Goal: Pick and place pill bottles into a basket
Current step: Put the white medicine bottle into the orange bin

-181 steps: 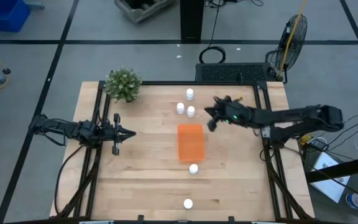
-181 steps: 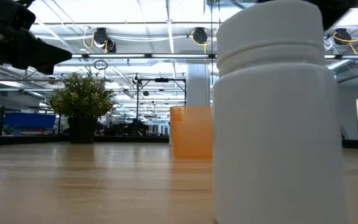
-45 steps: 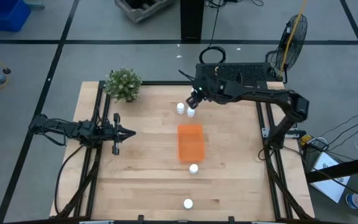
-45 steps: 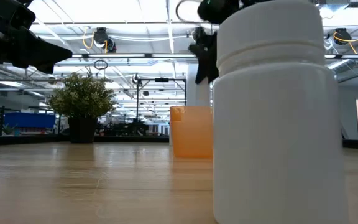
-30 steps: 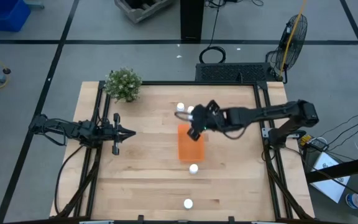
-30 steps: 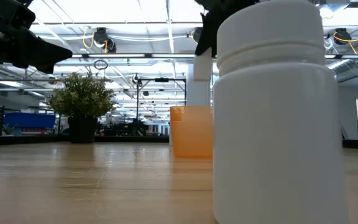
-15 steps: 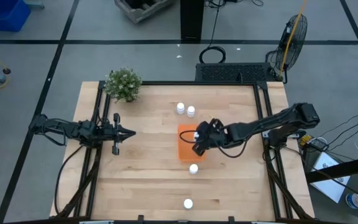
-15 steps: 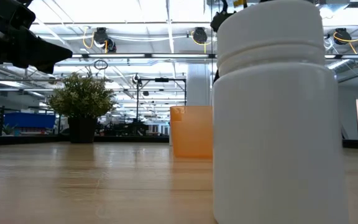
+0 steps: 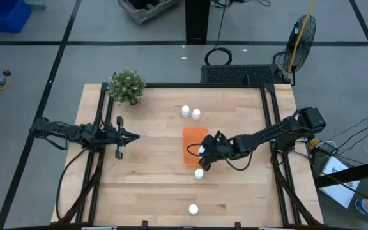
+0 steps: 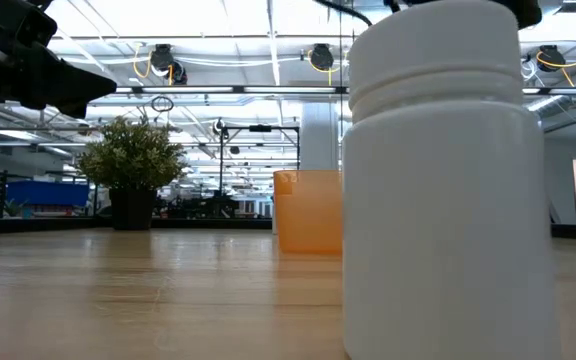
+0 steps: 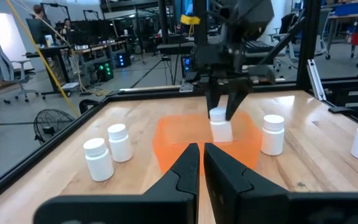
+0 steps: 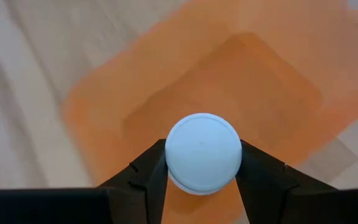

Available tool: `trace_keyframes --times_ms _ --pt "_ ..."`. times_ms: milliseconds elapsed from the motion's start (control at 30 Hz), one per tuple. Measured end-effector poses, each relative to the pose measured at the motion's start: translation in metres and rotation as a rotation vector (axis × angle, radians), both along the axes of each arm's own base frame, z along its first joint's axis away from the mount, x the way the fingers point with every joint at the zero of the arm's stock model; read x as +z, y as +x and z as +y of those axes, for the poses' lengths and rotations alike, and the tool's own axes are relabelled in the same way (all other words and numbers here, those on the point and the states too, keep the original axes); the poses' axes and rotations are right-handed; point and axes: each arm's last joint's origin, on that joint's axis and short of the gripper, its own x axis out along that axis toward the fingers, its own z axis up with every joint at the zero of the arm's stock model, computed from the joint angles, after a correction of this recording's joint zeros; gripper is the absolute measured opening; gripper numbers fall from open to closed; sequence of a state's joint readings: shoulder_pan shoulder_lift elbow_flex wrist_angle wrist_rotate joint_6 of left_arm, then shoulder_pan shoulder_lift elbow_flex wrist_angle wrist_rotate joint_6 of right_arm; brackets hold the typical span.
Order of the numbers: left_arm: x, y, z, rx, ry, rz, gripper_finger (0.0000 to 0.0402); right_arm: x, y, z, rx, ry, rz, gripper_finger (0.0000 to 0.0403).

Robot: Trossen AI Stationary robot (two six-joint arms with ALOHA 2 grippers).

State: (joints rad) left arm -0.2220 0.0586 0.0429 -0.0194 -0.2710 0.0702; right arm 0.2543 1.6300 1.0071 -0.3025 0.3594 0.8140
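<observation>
My right gripper (image 9: 202, 152) is over the near half of the orange basket (image 9: 193, 137) and shut on a white pill bottle (image 12: 204, 152). The left wrist view shows that bottle (image 11: 220, 127) upright, down between the basket's walls (image 11: 169, 134). Two bottles (image 9: 185, 111) (image 9: 196, 114) stand on the table beyond the basket. One (image 9: 199, 173) stands just near of it, and one (image 9: 193, 209) by the near edge. My left gripper (image 9: 124, 136) waits shut at the table's left. My right gripper pinches the bottle at its cap (image 12: 174, 155) between its two fingers (image 12: 148, 171), one on each side. The fingers come from above, pointing down. The bottle hangs upright below them, inside the basket's outline; I cannot tell whether its base touches the basket's floor.
A green potted plant (image 9: 126, 86) stands at the table's far left corner. In the low view the bottle by the near edge (image 10: 443, 190) fills the right half and hides my right gripper; the basket (image 10: 308, 212) shows behind it.
My right gripper has picked up the farthest bottle from beyond the basket and carried it toward the table's near edge, to over the basket, still shut on the bottle, which has stayed upright. The other bottles have not moved.
</observation>
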Motion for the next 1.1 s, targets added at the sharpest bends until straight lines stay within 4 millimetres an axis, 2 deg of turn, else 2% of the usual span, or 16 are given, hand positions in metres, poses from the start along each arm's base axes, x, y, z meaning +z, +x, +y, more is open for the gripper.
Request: trace_keyframes --times_ms 300,733,1100 --pt "0.0 0.0 0.0 -0.001 0.001 0.002 0.0031 -0.012 0.004 0.002 -0.001 -0.006 0.026 0.0151" --pt "0.0 0.0 0.0 -0.001 0.0 0.001 0.0031 -0.013 0.004 0.005 0.037 -0.004 0.036 0.0167" --pt "0.0 0.0 0.0 0.0 0.0 0.0 0.0031 -0.016 0.003 0.005 0.067 -0.006 0.062 0.0239"
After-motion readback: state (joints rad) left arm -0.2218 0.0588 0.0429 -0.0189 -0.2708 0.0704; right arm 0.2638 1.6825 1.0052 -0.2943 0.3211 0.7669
